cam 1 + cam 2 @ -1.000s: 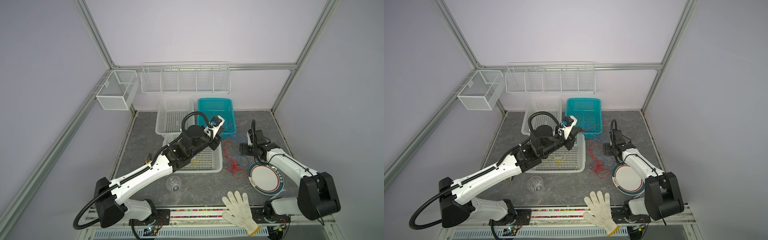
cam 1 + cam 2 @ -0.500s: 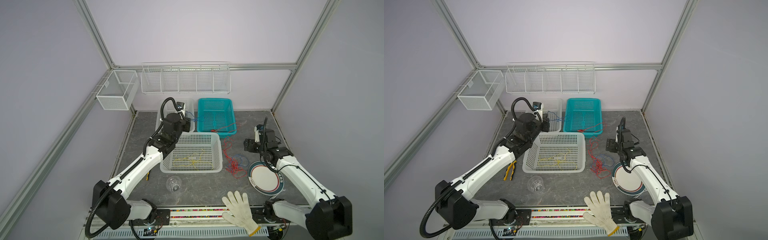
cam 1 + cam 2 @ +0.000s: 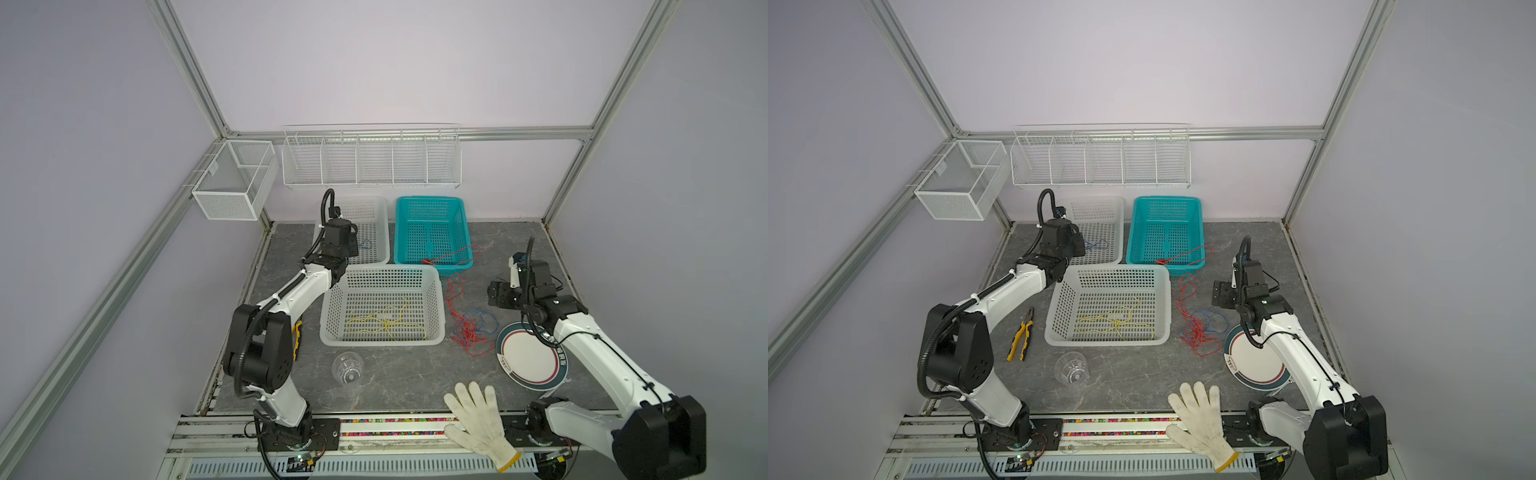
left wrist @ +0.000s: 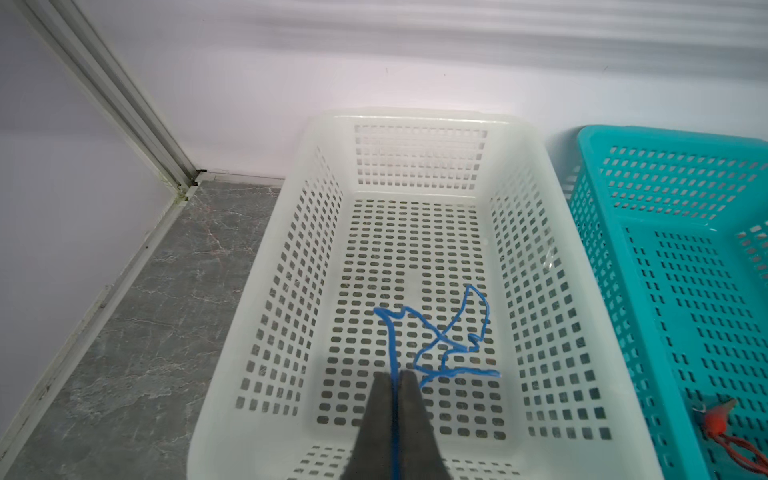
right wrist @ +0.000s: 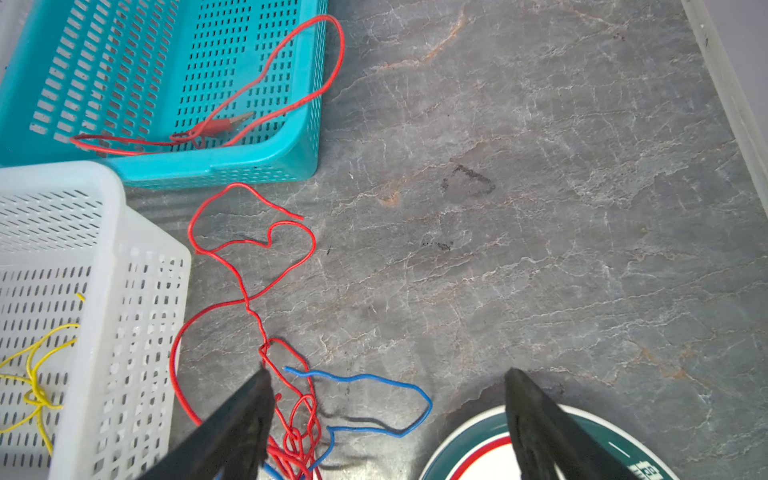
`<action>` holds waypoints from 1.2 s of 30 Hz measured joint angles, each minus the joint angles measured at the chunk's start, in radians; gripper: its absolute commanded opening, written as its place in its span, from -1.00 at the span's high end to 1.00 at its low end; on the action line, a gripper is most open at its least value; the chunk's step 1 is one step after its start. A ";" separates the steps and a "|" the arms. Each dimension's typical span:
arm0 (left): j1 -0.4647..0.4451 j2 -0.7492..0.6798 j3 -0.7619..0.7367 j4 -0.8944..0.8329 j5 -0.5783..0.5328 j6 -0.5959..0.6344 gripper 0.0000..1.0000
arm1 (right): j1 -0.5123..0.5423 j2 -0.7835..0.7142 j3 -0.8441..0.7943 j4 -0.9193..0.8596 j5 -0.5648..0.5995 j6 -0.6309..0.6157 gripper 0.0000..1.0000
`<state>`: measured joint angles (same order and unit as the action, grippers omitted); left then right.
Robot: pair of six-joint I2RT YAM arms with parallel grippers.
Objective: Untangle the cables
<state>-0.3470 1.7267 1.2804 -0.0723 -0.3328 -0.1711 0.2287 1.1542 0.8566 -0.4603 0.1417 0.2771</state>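
Left pincer (image 4: 395, 376) pinching kinked blue cable (image 4: 439, 337), red-blue tangle (image 5: 297, 440) loosely knotted

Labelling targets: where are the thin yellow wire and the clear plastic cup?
Thin yellow wire (image 5: 35, 397): right wrist view, on its knotted middle.
Clear plastic cup (image 3: 1072, 370): in a top view, on its middle.

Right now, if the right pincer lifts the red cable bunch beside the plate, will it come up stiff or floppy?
Probably floppy: the red cable bunch lies in loose, kinked loops. It likely drags the blue cable along, since they cross there. Being thin, it may slip from the right pincer.
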 measured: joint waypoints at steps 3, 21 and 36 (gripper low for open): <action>0.000 0.047 0.040 -0.016 0.000 0.000 0.72 | 0.000 0.003 0.000 -0.023 -0.001 0.000 -0.76; -0.003 0.049 0.097 -0.048 0.116 0.030 -0.42 | 0.000 0.018 0.000 -0.130 -0.030 0.009 -0.59; -0.204 -0.043 -0.039 -0.029 0.256 0.051 -0.53 | 0.023 -0.042 -0.037 -0.139 -0.322 0.014 -0.45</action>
<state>-0.5514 1.6836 1.2411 -0.1009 -0.0765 -0.1200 0.2516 1.1118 0.8192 -0.5991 -0.1799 0.2909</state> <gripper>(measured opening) 0.763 0.752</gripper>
